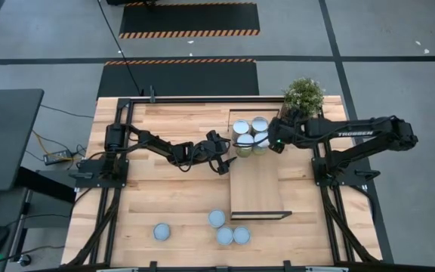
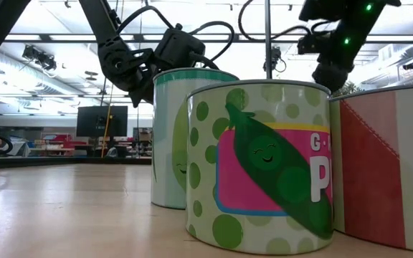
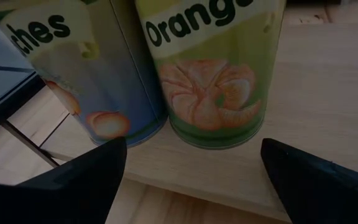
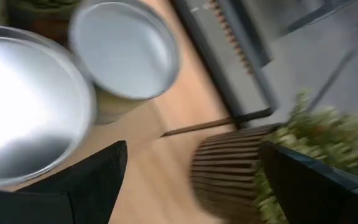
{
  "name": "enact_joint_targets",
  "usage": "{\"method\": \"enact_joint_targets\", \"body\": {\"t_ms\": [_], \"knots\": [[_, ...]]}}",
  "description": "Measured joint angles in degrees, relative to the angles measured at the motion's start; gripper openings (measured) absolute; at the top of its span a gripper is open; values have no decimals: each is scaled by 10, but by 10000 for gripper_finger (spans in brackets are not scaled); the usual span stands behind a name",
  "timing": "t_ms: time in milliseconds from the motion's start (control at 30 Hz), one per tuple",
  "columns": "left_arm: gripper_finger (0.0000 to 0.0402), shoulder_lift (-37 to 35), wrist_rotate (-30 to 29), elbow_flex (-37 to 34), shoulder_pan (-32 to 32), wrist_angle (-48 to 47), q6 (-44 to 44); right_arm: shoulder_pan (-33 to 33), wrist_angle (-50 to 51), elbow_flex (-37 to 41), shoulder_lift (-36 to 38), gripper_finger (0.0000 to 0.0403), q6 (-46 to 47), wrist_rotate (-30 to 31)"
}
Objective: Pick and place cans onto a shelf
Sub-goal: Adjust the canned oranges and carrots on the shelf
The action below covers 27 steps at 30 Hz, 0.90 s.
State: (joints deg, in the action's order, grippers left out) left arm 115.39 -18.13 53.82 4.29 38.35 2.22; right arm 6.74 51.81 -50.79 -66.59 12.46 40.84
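Observation:
Several cans stand upright in a tight cluster [image 1: 251, 133] at the far end of the light-wood shelf [image 1: 257, 189]. More cans [image 1: 225, 236] stand on the table near its front edge, and show close up in the low view [image 2: 260, 165]. My left gripper [image 1: 225, 153] is open at the shelf's left side. Its fingers point at an "Orange" can [image 3: 213, 74] and a "Peaches" can [image 3: 86, 68] without touching them. My right gripper [image 1: 272, 134] is open above the cluster's right side, over the cans' silvery tops [image 4: 126, 46], and holds nothing.
A potted green plant [image 1: 303, 94] in a ribbed pot [image 4: 229, 168] stands just beyond the cluster, close to my right gripper. One can [image 1: 161, 231] stands apart at the near left. Dark frame rails [image 1: 127, 143] run along the table's sides. The shelf's near half is bare.

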Motion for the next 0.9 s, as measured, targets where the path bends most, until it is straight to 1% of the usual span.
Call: {"method": "enact_joint_targets", "body": {"t_ms": [200, 333, 433, 533, 633, 800, 900], "knots": [[377, 0, 0, 0, 0, 0, -1, -29, 54, -15, -2, 373, 74, -77], [377, 0, 14, 0, 0, 0, -3, -52, 80, -15, -15, 373, 116, -87], [377, 0, 15, 0, -1, 0, -2, -75, 57, -12, -18, 373, 134, -92], [377, 0, 15, 0, 0, 0, -2, -101, 18, 0, -18, 373, 135, -91], [377, 0, 15, 0, 0, 0, -2, -117, -15, 9, -18, 373, 135, -70], [377, 0, 15, 0, 0, 0, -2, -128, -52, 26, -18, 373, 123, -33], [377, 0, 15, 0, 0, 0, -1, -127, -80, 38, -18, 373, 110, -29]]}}
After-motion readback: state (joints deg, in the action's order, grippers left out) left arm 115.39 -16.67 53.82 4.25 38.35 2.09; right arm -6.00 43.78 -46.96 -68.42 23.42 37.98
